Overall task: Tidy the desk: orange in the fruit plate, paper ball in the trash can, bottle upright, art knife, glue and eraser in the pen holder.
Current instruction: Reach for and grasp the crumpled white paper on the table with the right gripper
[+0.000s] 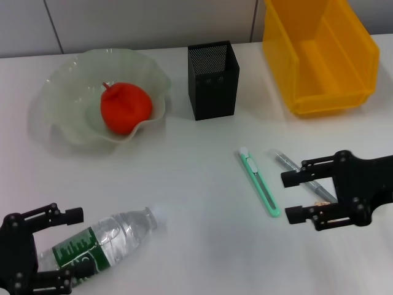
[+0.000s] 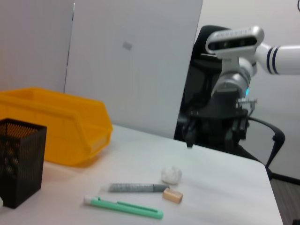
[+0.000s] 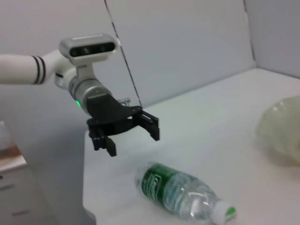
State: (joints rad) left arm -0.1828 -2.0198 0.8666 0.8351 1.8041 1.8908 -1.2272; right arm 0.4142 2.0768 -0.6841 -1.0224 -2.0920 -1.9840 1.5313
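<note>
The orange (image 1: 125, 107) lies in the pale green fruit plate (image 1: 58, 92) at the back left. A clear bottle (image 1: 104, 243) with a green label lies on its side at the front left. My left gripper (image 1: 77, 243) is open, its fingers on either side of the bottle's base end; the right wrist view shows this gripper (image 3: 131, 140) above the bottle (image 3: 180, 190), not touching it. The green art knife (image 1: 258, 182) and grey glue (image 1: 288, 165) lie right of centre. My right gripper (image 1: 290, 196) is open over the glue. The eraser (image 2: 172, 195) and paper ball (image 2: 171, 175) show clearly only in the left wrist view.
The black mesh pen holder (image 1: 212, 80) stands at the back centre. A yellow bin (image 1: 319, 55) sits at the back right. The table's front edge runs close in front of the bottle and left gripper.
</note>
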